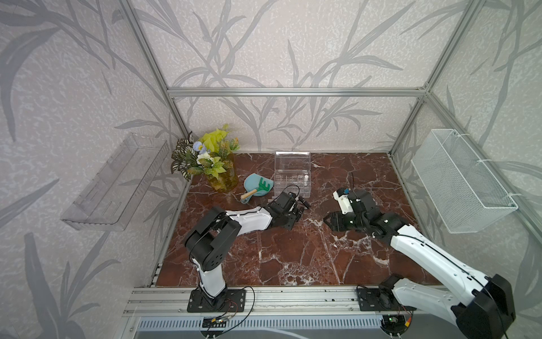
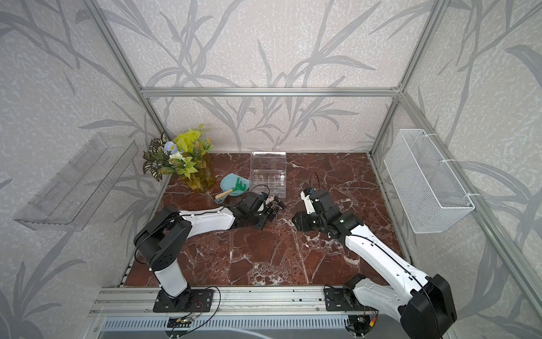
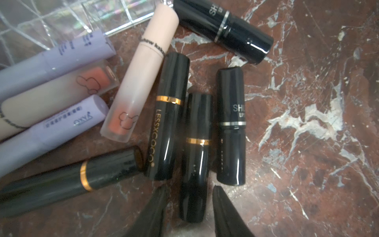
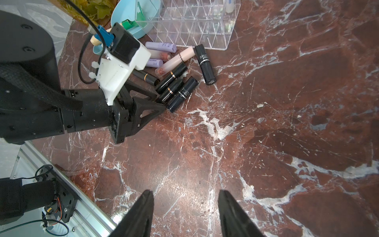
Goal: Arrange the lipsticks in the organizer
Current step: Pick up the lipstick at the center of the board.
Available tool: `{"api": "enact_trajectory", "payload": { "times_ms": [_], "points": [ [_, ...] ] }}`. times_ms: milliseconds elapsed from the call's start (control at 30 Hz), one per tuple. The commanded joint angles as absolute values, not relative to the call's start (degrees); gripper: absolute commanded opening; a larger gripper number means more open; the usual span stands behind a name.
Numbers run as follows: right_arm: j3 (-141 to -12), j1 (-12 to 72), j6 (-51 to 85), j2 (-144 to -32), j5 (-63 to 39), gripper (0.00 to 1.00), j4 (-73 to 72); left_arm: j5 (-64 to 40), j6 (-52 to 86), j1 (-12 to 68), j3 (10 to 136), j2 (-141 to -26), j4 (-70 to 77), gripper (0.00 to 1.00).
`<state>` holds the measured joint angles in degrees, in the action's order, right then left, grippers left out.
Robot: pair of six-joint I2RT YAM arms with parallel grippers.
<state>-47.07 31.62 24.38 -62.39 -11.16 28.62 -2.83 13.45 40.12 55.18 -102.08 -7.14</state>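
Observation:
Several lipsticks lie loose on the marble in front of the clear organizer (image 1: 293, 190) (image 4: 190, 24): black ones, lilac ones (image 3: 61, 51) and pale pink ones (image 3: 143, 78). My left gripper (image 3: 190, 187) (image 1: 296, 216) is low over them, open, its fingers either side of a black gold-banded lipstick (image 3: 196, 143) with small gaps. Another black lipstick (image 4: 205, 63) lies apart from the pile. A white lipstick (image 1: 306, 178) stands in an organizer compartment, lid up. My right gripper (image 4: 185, 192) (image 1: 327, 220) hovers open over bare marble to the right, holding nothing.
A blue dish with a green rake (image 1: 259, 185) sits left of the organizer, and a vase of plants (image 1: 211, 164) stands in the back left corner. A clear tray (image 1: 117, 182) hangs on the left wall, a white wire basket (image 1: 460, 179) on the right wall.

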Motion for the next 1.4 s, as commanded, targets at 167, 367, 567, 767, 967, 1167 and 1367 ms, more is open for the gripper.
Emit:
{"api": "enact_trajectory", "payload": {
  "times_ms": [167,367,567,767,967,1167,1367],
  "points": [
    [-47.1,31.6,24.0,-61.4,-11.4,0.54,29.7,-4.2,12.8,40.1,56.1,-102.3,-6.0,0.36],
    [-46.9,31.6,23.8,-61.2,-11.7,0.54,30.2,-4.1,12.7,40.0,56.5,-103.1,-6.0,0.38],
    [-46.8,31.6,23.7,-61.0,-11.6,0.54,30.4,-3.9,12.7,40.1,56.8,-103.7,-6.2,0.37],
    [-46.8,31.6,23.6,-61.0,-11.8,0.54,30.4,-3.7,12.3,40.1,57.2,-103.9,-6.7,0.28],
    [-47.2,31.6,23.3,-61.1,-11.9,0.54,30.7,-3.3,11.8,40.1,57.6,-101.6,-8.6,0.23],
    [-48.1,31.6,23.5,-61.8,-12.8,0.54,30.3,-4.1,11.5,40.0,58.0,-97.1,-10.4,0.22],
    [-53.7,29.3,22.0,-64.3,-15.9,0.67,32.0,-7.2,11.7,40.1,57.9,-90.4,-11.9,0.22]
  ]
}}
